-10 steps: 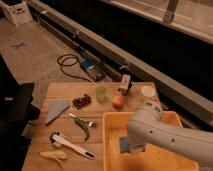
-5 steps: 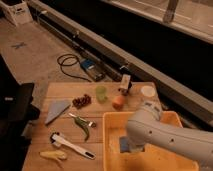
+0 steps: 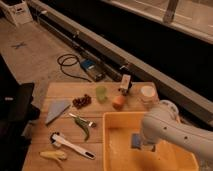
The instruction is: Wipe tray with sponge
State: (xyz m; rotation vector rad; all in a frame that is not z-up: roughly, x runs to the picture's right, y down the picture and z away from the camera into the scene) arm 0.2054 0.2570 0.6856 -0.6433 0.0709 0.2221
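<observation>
The gripper point(image 3: 143, 145) reaches down inside the yellow tray point(image 3: 113, 120); it is closed on the blue-grey sponge point(image 3: 135, 141), held upright near the tray's middle.

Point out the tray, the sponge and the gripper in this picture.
tray point(image 3: 106, 137): camera view, its left wall.
sponge point(image 3: 135, 141): camera view, its blue face, inside the tray.
gripper point(image 3: 143, 145): camera view, fingertip end, shut on the sponge, over the tray floor.
</observation>
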